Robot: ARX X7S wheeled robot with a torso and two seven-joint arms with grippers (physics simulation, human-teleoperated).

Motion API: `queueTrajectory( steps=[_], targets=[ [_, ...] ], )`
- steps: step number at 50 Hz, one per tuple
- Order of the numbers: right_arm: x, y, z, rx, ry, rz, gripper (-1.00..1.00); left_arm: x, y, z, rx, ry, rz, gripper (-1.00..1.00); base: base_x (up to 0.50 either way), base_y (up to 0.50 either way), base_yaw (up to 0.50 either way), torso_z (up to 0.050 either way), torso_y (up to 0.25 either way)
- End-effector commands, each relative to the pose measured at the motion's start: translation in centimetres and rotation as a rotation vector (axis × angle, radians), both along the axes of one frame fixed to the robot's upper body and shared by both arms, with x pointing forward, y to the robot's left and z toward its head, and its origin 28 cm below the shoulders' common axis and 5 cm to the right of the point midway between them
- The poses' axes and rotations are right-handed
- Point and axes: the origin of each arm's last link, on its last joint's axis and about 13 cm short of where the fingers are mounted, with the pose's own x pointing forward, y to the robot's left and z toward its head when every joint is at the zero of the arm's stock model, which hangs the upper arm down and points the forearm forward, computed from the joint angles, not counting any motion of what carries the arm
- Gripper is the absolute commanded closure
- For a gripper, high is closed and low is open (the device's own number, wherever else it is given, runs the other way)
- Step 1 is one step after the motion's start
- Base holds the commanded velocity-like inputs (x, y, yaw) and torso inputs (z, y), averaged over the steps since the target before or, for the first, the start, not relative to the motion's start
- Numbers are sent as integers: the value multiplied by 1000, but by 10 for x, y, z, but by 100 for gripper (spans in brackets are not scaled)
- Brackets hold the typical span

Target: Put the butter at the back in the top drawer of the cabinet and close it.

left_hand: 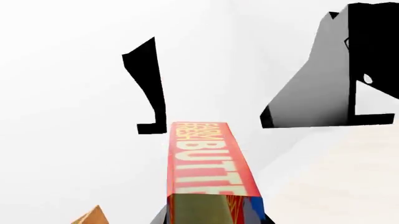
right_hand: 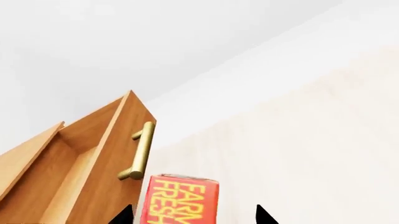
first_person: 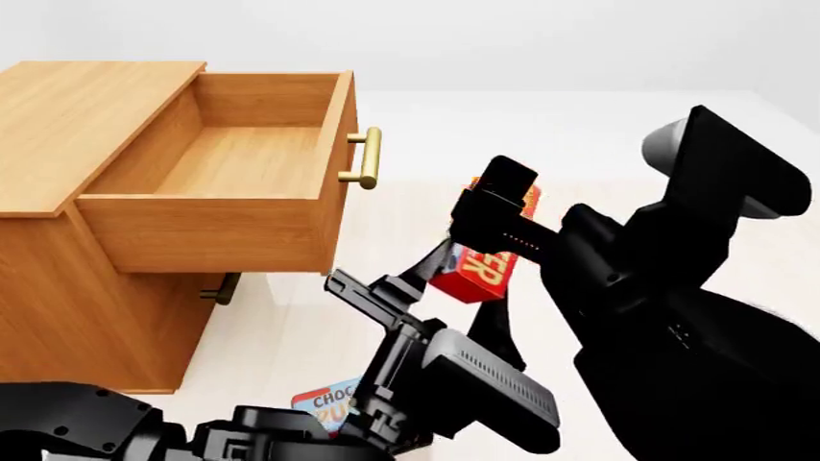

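The butter (first_person: 483,271), a red box with yellow and white lettering, hangs in the air to the right of the cabinet (first_person: 77,106). My left gripper (first_person: 443,267) is shut on its lower end, and in the left wrist view (left_hand: 212,219) the butter (left_hand: 209,158) fills the jaws. My right gripper (first_person: 497,213) is open around the upper end. In the right wrist view its black fingertips (right_hand: 126,215) stand apart from the butter (right_hand: 181,200). The top drawer (first_person: 244,158) is pulled out and empty, its brass handle (first_person: 365,158) facing the butter; the right wrist view (right_hand: 93,154) shows it too.
The chocolate pudding box (first_person: 321,403) lies on the pale floor behind my left arm, partly hidden. A lower drawer handle (first_person: 225,286) shows under the open drawer. White walls stand behind the cabinet. The right arm's black body (first_person: 692,288) fills the right side.
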Motion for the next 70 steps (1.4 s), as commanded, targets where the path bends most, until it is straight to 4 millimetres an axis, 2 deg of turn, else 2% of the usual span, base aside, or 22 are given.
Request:
queueTrajectory(
  steps=[1,8,13,20,24,33,48,60,70],
  targets=[
    [-22,-13,1,-2,-43,-3,-100,18,12,20,-28,-50,54,100,0,0,0,0,0],
    [-36,-28,3,11,-97,-65,-100,30,23,43,-42,-87,103,100,0,0,0,0,0],
    [-42,-39,-3,11,-126,-116,-100,35,30,65,-56,-112,128,100,0,0,0,2,2],
    [-38,-53,-20,-21,-188,-199,-100,35,42,95,-87,-131,145,100,0,0,0,0,1],
    [-30,-61,-27,-98,-223,-281,-100,33,47,105,-95,-132,153,100,0,0,0,0,0],
    [-19,-69,-39,-284,-310,-412,-100,31,58,113,-76,-123,170,100,0,0,0,0,1],
    [4,-67,-53,-552,-457,-458,-100,36,86,115,-104,-58,218,100,0,0,0,1,1],
    [16,-65,-62,-583,-439,-449,-100,38,98,119,-108,-53,246,100,0,0,0,1,1],
    [20,-64,-66,-563,-409,-420,-100,53,111,126,-123,-59,300,100,0,0,0,0,1]
  ],
)
